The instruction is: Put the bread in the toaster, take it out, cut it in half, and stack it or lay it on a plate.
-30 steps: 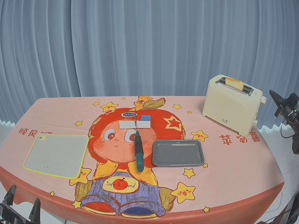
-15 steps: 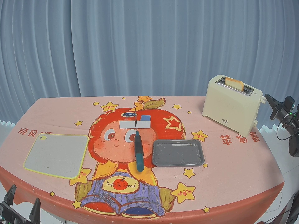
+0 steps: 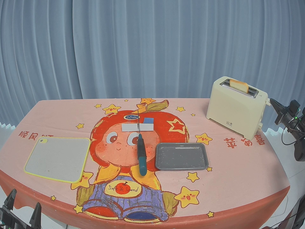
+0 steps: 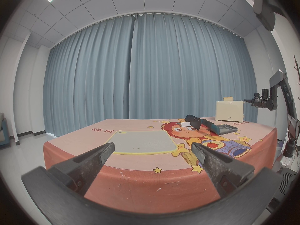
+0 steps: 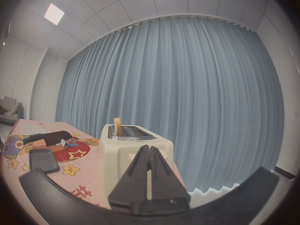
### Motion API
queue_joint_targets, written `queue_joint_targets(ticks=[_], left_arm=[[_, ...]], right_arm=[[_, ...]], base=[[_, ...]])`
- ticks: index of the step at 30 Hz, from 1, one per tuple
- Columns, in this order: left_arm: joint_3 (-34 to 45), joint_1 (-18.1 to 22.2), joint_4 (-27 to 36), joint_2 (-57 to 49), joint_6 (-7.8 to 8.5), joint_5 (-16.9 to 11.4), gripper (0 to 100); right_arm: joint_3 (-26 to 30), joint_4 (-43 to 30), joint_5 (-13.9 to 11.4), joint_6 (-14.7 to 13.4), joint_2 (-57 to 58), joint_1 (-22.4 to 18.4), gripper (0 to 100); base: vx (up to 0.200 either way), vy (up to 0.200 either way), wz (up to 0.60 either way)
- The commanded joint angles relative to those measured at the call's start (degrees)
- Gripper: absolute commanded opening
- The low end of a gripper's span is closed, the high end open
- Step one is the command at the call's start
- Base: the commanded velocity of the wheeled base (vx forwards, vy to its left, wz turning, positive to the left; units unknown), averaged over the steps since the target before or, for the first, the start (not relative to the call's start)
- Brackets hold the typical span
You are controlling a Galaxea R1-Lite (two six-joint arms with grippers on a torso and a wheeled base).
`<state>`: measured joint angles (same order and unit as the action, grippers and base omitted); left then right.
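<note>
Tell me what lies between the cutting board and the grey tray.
The teal-handled knife, on the tablecloth beside the tray and apart from the cutting board; the head view shows it.

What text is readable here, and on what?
On toaster front, a mark: 山本.
On cloth, both sides, red characters: the left ones start 顺风, the rest not legible.
On the cartoon, oval badge and apple badge: "Twinkle" and "Safe & Sound".
No numbers seen.
</note>
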<state>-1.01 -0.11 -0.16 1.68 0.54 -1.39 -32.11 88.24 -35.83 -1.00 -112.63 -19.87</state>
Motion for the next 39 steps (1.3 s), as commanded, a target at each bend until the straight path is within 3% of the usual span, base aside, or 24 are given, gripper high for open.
queue_joint_targets(ticks=[1, 39], left_arm=[[1.0, 0.0, 0.0, 0.0, -0.01, 0.0, 100], [1.0, 0.0, 0.0, 0.0, -0.01, 0.0, 100]], right_arm=[[0.4, 0.0, 0.0, 0.0, 0.1, -0.1, 0], [3.6, -2.6, 0.0, 3.1, -2.3, 0.1, 0]], base=[[0.0, 0.0, 0.0], [0.0, 0.0, 0.0]])
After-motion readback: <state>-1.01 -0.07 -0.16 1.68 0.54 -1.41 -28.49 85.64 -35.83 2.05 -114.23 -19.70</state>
